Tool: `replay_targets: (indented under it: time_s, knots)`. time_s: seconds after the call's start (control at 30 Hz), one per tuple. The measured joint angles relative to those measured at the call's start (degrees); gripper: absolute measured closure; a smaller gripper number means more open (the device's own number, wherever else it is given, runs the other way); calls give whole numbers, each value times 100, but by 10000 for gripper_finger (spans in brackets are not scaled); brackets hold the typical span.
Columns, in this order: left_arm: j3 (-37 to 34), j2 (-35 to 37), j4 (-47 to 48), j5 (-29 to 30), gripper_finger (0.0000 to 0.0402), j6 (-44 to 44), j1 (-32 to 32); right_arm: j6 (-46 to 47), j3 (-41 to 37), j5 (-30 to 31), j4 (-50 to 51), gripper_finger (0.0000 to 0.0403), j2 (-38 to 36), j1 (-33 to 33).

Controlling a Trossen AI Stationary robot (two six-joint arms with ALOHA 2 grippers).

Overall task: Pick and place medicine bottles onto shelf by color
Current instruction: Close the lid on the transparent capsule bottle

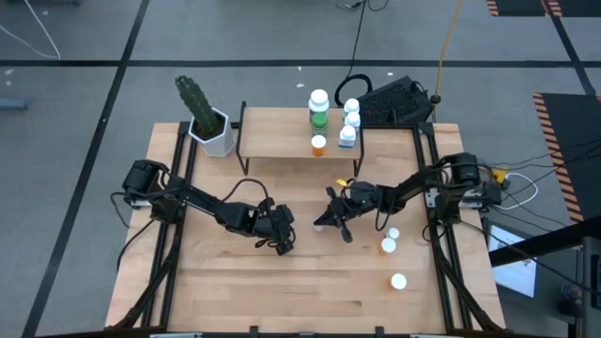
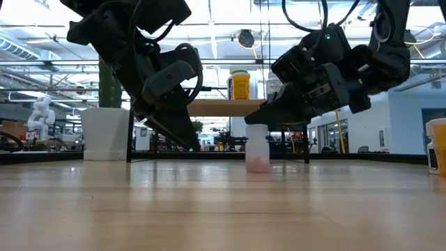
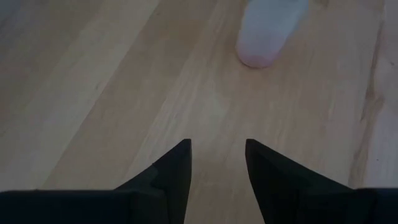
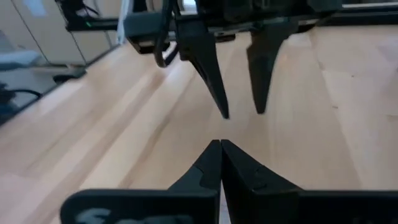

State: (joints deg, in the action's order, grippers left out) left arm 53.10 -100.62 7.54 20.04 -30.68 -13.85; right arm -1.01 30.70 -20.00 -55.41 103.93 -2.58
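Note:
A pinkish bottle (image 2: 257, 150) with a white cap stands upright on the table between my two grippers; it also shows in the left wrist view (image 3: 266, 32). My left gripper (image 3: 217, 155) is open and empty, low over the table, pointing at the bottle from a short way off (image 1: 283, 240). My right gripper (image 4: 219, 148) is shut, and in the low view (image 2: 256, 118) it hangs just over the bottle's cap. On the shelf (image 1: 282, 141) stand a green bottle (image 1: 319, 109), an orange one (image 1: 318, 144) and three blue-white ones (image 1: 350, 122). My right gripper's shut fingers (image 2: 268, 115) stand right above the pinkish bottle's cap (image 2: 257, 130) in the low view. I cannot tell whether they touch it; the right wrist view shows only bare table under the fingertips.
Three more bottles stand on the table at the right (image 1: 392, 233), (image 1: 388, 246), (image 1: 398, 281). A white pot with a green cactus (image 1: 214, 131) stands left of the shelf. A black object (image 1: 394, 99) lies behind the shelf's right end.

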Motion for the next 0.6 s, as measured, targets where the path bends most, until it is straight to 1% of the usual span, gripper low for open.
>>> replay_targets:
  time_s: [0.07, 0.17, 0.4, 0.6]
  knots:
    - [0, 0, 4, 1, 250, 0, -7, 62, -2, -130, -243, 403, 200, 4]
    - [0, 0, 23, 1, 250, 0, -9, 30, -7, -137, -423, 403, 408, 31]
    - [0, 0, 47, 1, 250, 0, -6, -26, -8, -125, -500, 403, 721, 32]
    - [0, 0, 44, 1, 250, 0, -4, -14, -22, -112, -678, 403, 683, 35]
